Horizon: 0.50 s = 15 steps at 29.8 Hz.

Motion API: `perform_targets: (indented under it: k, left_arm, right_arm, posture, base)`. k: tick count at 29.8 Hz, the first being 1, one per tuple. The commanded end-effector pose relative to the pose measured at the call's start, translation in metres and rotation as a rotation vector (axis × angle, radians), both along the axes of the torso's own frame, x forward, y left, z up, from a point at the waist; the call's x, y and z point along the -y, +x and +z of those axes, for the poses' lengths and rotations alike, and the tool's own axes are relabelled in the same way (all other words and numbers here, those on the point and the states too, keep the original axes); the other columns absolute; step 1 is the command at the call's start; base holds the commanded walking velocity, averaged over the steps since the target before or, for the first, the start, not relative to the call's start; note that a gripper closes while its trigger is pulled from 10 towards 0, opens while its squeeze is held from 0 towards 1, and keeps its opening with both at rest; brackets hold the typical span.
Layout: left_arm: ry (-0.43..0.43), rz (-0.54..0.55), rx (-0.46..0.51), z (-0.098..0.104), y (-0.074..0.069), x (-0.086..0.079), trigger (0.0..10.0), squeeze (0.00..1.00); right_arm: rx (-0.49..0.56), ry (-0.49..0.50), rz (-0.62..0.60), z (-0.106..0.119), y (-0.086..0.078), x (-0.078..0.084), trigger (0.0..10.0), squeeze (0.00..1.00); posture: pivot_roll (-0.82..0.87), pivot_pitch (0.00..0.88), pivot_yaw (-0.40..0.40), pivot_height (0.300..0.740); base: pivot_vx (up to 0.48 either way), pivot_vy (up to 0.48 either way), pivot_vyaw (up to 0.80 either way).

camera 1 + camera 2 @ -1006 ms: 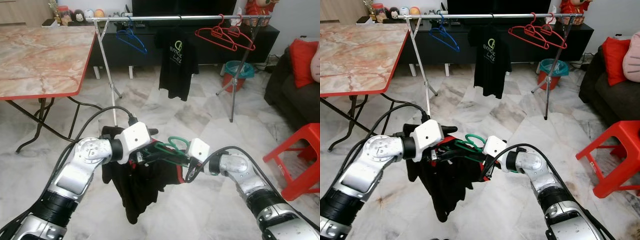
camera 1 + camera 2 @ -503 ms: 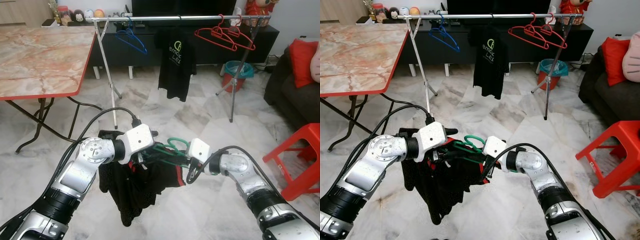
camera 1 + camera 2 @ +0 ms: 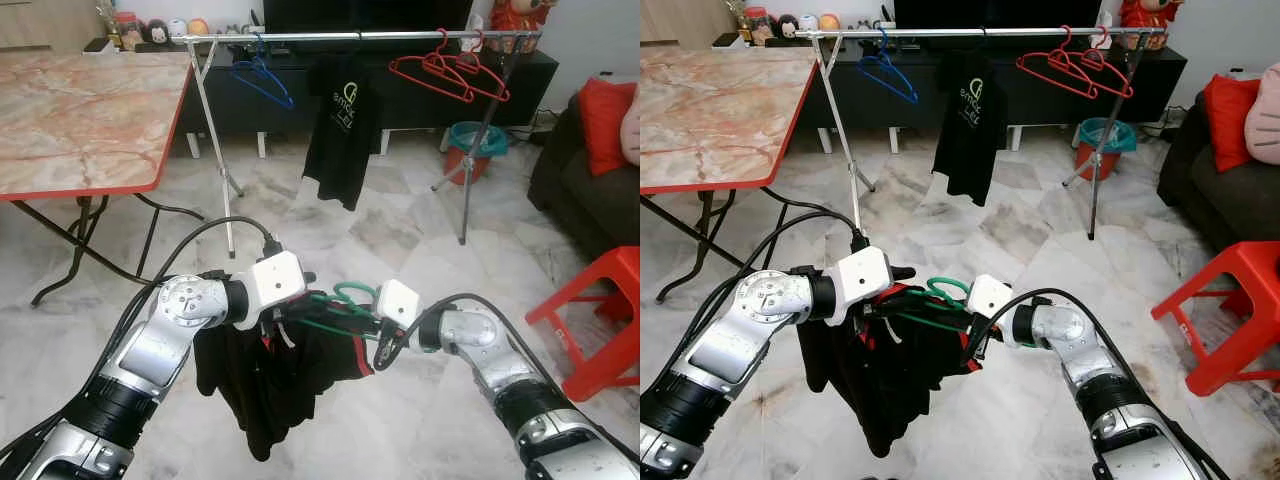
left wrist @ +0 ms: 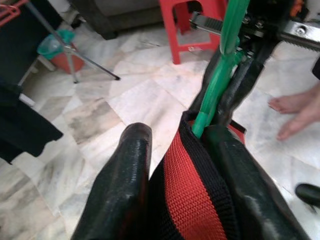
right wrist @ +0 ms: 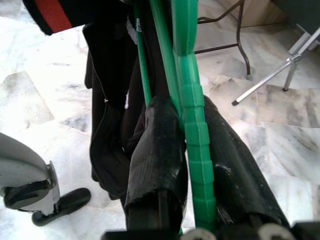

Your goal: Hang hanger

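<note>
Two grippers: both are seen at work low in the near centre, above the marble floor (image 3: 400,230).
Left gripper (image 3: 290,318): it is placed on the left end of the green hanger (image 3: 340,305); its jaws are closed on the black and red garment (image 3: 275,380), whose red-ribbed band (image 4: 187,200) is pinched between the two black fingers (image 4: 125,190) in the left wrist view.
Right gripper (image 3: 375,345): it is placed on the right end of the same hanger; its jaws are closed on the hanger's green bar (image 5: 195,135), seen in the right wrist view.
Hanger: it is held roughly level between the two grippers, hook uppermost, well short of the clothes rail (image 3: 350,36).
Garment: it is draped from the hanger, hanging down below the left gripper, clear of the floor.
Rail: a silver bar on tripod legs is set across the far side; a blue hanger (image 3: 262,78) is hung at its left, a black T-shirt (image 3: 335,125) with a pale print at its middle, and red hangers (image 3: 450,70) at its right.
Table: a marble-topped table (image 3: 80,110) with a red edge and folding black legs is placed far left.
Right side: a red stool (image 3: 600,310) is stood near right; a dark sofa with a red cushion (image 3: 608,110) is set beyond it.
Far right: a red bucket with a teal liner (image 3: 475,145) is stood by the rail's right leg.
Person: bare feet (image 4: 295,112) are seen on the floor in the left wrist view.
</note>
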<state>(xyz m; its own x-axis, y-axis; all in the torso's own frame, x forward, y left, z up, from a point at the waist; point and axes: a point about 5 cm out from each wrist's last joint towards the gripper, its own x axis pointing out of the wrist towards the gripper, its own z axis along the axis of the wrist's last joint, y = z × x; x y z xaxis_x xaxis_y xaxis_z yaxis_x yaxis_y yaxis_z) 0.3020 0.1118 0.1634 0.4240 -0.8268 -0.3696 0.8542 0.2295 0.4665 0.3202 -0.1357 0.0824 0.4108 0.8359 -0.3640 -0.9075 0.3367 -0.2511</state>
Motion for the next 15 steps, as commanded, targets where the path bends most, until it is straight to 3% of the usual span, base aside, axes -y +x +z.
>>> perform_targets:
  k: [1, 4, 15]
  left_arm:
    - [0.039, -0.038, -0.056, -0.011, -0.006, 0.001, 0.0, 0.0]
    - [0.082, -0.058, -0.085, -0.016, -0.009, -0.004, 0.0, 0.0]
    - [0.112, -0.083, -0.131, -0.021, -0.014, -0.005, 0.0, 0.0]
  right_arm:
    - [0.074, 0.066, -0.01, 0.018, 0.007, -0.003, 10.0, 0.0]
    - [0.072, 0.071, 0.0, 0.02, 0.007, -0.005, 10.0, 0.0]
    - [0.087, 0.067, -0.002, 0.024, 0.01, -0.005, 10.0, 0.0]
  posture:
    - [0.06, 0.0, -0.019, 0.74]
    - [0.06, 0.0, -0.016, 0.74]
    - [0.06, 0.0, -0.012, 0.74]
  base:
    - [0.0, 0.0, 0.0]
    - [0.0, 0.0, 0.0]
    - [0.0, 0.0, 0.0]
